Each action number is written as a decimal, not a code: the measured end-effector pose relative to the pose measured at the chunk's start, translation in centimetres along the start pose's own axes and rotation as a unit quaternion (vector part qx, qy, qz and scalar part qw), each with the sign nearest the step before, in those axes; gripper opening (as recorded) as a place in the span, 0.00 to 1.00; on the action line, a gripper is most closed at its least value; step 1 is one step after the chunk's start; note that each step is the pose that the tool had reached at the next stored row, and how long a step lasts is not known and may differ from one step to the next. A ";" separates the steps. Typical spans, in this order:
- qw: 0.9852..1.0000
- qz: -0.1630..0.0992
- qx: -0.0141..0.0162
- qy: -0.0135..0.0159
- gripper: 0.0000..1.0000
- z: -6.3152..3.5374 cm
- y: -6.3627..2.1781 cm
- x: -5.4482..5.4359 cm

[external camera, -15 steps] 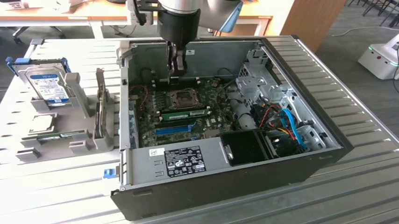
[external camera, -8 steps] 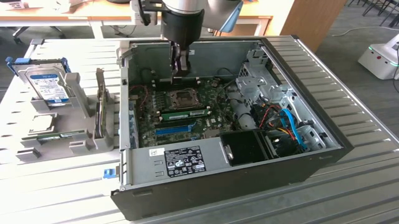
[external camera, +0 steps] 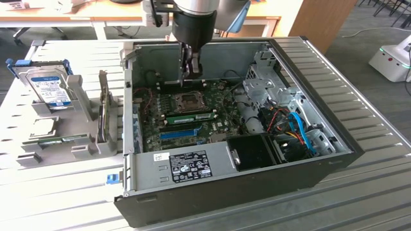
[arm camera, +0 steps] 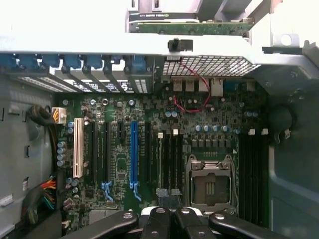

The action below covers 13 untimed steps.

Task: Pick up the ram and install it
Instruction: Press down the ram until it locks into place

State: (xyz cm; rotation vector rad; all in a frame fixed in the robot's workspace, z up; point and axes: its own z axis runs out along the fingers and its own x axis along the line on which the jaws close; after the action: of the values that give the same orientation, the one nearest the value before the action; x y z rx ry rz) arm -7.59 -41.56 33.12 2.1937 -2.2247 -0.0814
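A thin green ram stick (external camera: 192, 117) stands on edge in a motherboard slot between the CPU socket (external camera: 189, 101) and the blue slot (external camera: 180, 133). My gripper (external camera: 190, 74) hangs above the board near the back of the open case, past the socket from the ram and apart from it. Its fingers are shut with nothing visible between them. In the wrist view the shut gripper (arm camera: 168, 196) points down at the black slots (arm camera: 169, 159) between the blue slot (arm camera: 133, 154) and the CPU socket (arm camera: 209, 186). A second thin green strip (external camera: 61, 140) lies in the grey rack outside the case.
The open black PC case (external camera: 257, 187) lies on a slatted table. On the exterior view's left, a grey rack (external camera: 77, 150) holds a silver hard drive (external camera: 51, 89) and an upright card (external camera: 103, 108). Cables and a drive cage (external camera: 289, 120) crowd the case's right side.
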 end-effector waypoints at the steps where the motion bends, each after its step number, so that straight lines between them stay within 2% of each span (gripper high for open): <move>1: 1.000 0.000 0.000 0.000 0.11 -0.01 -0.17 0.0; 13: 1.000 0.000 -0.001 0.000 0.11 -0.10 -1.79 0.3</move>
State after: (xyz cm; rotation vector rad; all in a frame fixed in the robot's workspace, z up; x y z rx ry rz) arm -5.80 -41.89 33.12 2.1921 -2.2234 -0.0842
